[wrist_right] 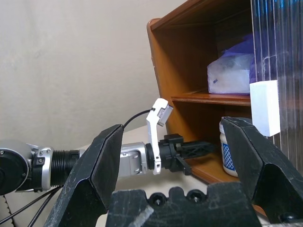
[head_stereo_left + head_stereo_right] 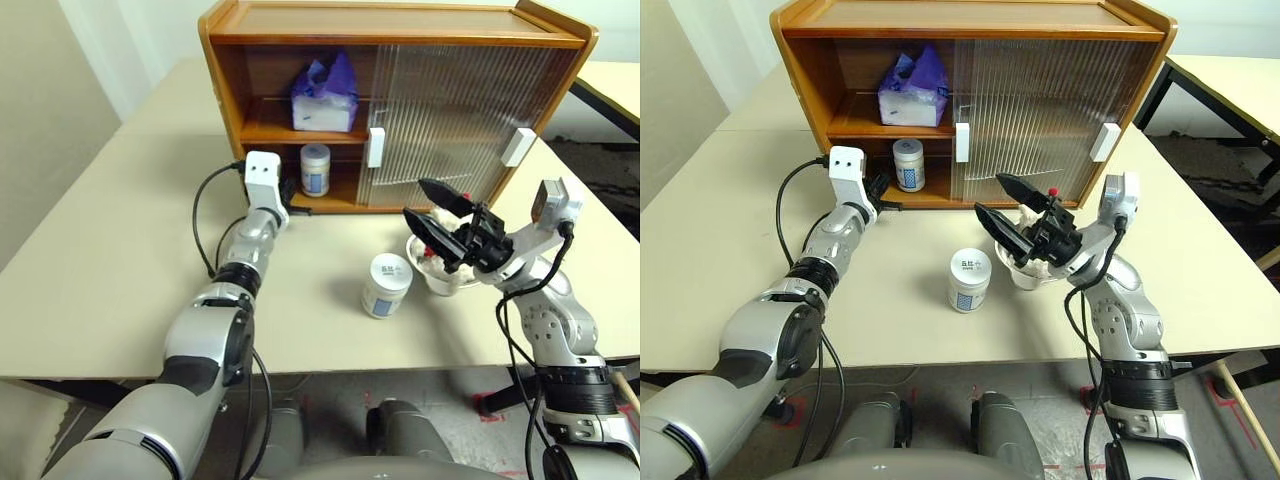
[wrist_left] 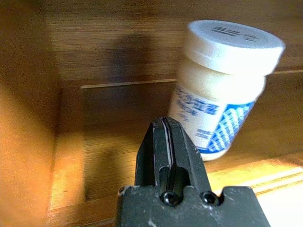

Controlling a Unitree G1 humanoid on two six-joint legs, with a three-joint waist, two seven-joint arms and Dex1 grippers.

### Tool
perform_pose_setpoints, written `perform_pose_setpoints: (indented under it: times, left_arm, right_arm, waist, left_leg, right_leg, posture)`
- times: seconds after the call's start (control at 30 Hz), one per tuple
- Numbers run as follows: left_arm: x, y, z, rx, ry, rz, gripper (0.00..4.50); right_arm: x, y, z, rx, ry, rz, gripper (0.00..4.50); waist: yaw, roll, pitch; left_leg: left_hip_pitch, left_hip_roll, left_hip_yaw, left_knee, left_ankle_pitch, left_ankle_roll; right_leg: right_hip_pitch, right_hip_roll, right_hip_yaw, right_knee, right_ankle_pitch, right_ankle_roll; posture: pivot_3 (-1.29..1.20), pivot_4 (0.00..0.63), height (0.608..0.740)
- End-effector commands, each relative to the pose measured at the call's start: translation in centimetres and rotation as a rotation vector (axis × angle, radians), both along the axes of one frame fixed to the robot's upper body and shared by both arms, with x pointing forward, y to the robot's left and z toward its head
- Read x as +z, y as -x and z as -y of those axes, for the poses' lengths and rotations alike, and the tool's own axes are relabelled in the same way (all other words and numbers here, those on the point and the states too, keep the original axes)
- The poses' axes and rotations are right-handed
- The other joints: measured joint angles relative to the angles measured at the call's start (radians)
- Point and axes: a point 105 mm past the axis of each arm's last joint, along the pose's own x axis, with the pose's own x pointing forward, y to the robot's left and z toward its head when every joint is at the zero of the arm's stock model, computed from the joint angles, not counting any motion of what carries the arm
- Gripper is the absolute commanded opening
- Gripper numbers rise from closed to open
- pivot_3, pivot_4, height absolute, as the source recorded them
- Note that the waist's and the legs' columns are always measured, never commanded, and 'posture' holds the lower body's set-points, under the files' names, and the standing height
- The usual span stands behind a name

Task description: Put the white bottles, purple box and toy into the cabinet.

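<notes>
One white bottle [image 2: 315, 169] is standing upright on the cabinet [image 2: 400, 110] lower shelf, in the open left half. Purple box [image 2: 324, 97] is sitting on the upper shelf right above it. Second white bottle [image 2: 386, 285] is standing on the worktop [image 2: 100, 270], near of the cabinet, well apart from it. Toy [image 2: 1032, 262] is lying in a bowl [image 2: 440, 278] just right of that bottle, mostly hidden by the right arm.

Left gripper [image 3: 169, 142] is reaching into the lower shelf opening, fingers pressed fully together, holding nothing, just left of the shelved bottle and not touching it. Open room is showing between it and the cabinet's left wall.

Right gripper [image 2: 432, 213] is hovering over the bowl, fingers [image 1: 102, 163] spread wide, empty.

Both sliding doors are sitting over the right half.
</notes>
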Motion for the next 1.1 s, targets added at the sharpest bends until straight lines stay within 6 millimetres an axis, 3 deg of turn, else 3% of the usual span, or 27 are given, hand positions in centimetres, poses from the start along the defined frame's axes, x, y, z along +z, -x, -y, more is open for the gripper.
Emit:
perform_pose_setpoints:
  times: [0.03, 0.43, 0.7, 1.1]
  left_arm:
    - [0.3, -0.1, 1.4, -0.051, -0.025, -0.001, 0.03]
    - [0.4, 0.0, 1.9, -0.069, -0.022, 0.003, 0.03]
    - [0.4, -0.1, 0.2, -0.013, -0.030, 0.015, 0.03]
    - [1.3, -1.1, -0.7, 0.005, -0.110, -0.013, 0.03]
  right_arm:
    - [0.3, 0.1, -0.3, 0.001, 0.006, 0.017, 4.50]
    - [0.2, 0.1, -0.4, 0.001, 0.016, 0.019, 4.50]
    - [0.1, 0.1, -0.6, 0.007, 0.017, 0.018, 4.50]
    - [0.4, 0.4, 0.1, -0.014, 0.033, 0.025, 4.50]
  waist:
    - [-0.004, 0.000, 0.000]
    - [-0.029, 0.000, 0.000]
    - [-0.030, 0.000, 0.000]
    - [-0.033, 0.000, 0.000]
  left_leg:
    - [0.000, 0.000, 0.000, 0.000, 0.000, 0.000]
    - [-0.001, 0.001, 0.000, 0.000, 0.000, 0.000]
    - [0.000, 0.001, 0.000, 0.000, 0.000, 0.000]
    - [-0.001, 0.000, 0.000, 0.000, 0.000, 0.000]
  right_leg:
    - [0.000, 0.000, 0.000, 0.000, 0.000, 0.000]
    - [-0.001, 0.002, 0.001, -0.001, -0.001, 0.000]
    - [-0.001, 0.001, 0.001, -0.001, -0.001, 0.000]
    - [-0.001, 0.001, 0.001, -0.001, -0.001, 0.000]
  posture:
    - [0.01, 0.000, 0.740]
    - [0.01, 0.000, 0.740]
    - [0.01, 0.000, 0.740]
    - [-0.03, 0.000, 0.740]
